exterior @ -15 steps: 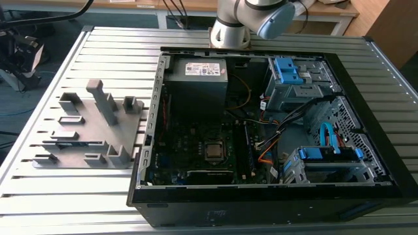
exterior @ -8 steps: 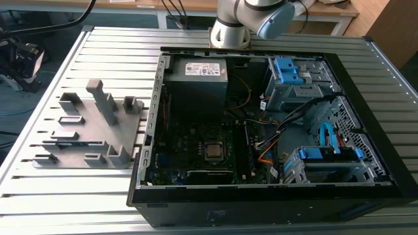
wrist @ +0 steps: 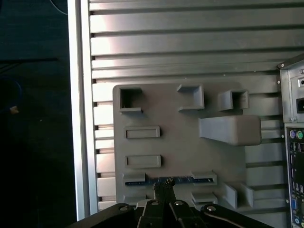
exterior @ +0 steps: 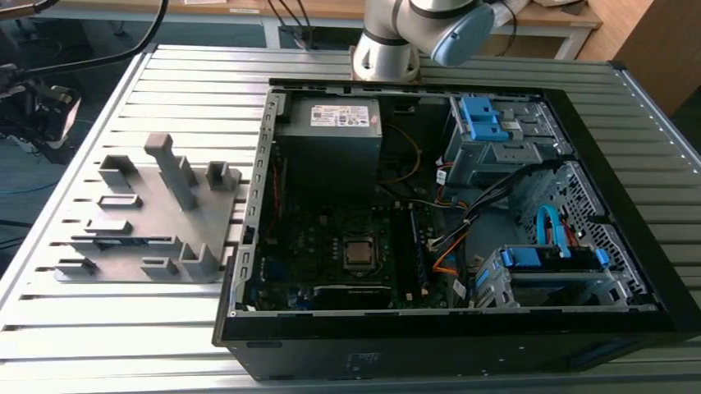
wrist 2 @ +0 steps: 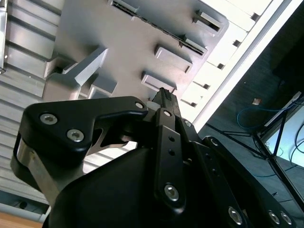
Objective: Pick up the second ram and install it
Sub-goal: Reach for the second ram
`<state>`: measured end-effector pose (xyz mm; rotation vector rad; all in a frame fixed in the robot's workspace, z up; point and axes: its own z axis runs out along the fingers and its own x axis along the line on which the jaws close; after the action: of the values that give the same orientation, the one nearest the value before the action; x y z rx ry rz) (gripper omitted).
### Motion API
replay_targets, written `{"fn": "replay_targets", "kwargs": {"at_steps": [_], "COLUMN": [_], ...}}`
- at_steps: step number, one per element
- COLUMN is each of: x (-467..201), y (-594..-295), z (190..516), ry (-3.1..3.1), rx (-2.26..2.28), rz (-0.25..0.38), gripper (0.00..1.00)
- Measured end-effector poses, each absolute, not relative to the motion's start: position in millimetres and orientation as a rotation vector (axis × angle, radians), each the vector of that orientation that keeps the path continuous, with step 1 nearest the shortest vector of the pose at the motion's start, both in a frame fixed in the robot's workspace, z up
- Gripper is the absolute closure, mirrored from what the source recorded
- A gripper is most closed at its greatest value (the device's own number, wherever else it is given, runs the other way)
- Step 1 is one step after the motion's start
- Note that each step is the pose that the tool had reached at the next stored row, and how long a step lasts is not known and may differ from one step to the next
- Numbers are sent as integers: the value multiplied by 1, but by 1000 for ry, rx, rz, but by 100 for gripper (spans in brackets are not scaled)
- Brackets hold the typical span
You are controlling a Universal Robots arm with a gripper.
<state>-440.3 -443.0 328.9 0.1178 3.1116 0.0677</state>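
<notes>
The ram (wrist: 185,180) stands on its long edge in a slot of the grey holder (wrist: 180,152), held between two end blocks. Its long axis runs parallel to the table (wrist: 190,47) slats, with one end pointing toward the case (exterior: 460,336) and the other toward the table's edge. In the first wrist view the pincer's tip overlaps the stick's middle, fingers together and gripping nothing; the second wrist view shows a clear gap between its tip and the holder. In the exterior view the holder lies at the exterior view's left of the open case, and the arm (exterior: 386,41) rises behind it.
</notes>
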Motion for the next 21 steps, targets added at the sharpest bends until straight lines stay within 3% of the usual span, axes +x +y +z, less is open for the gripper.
{"fn": "replay_targets", "kwargs": {"at_steps": [21], "x": [-440], "y": [-443], "z": [304], "ry": [3112], "rx": [118], "rz": [68], "gripper": [90]}}
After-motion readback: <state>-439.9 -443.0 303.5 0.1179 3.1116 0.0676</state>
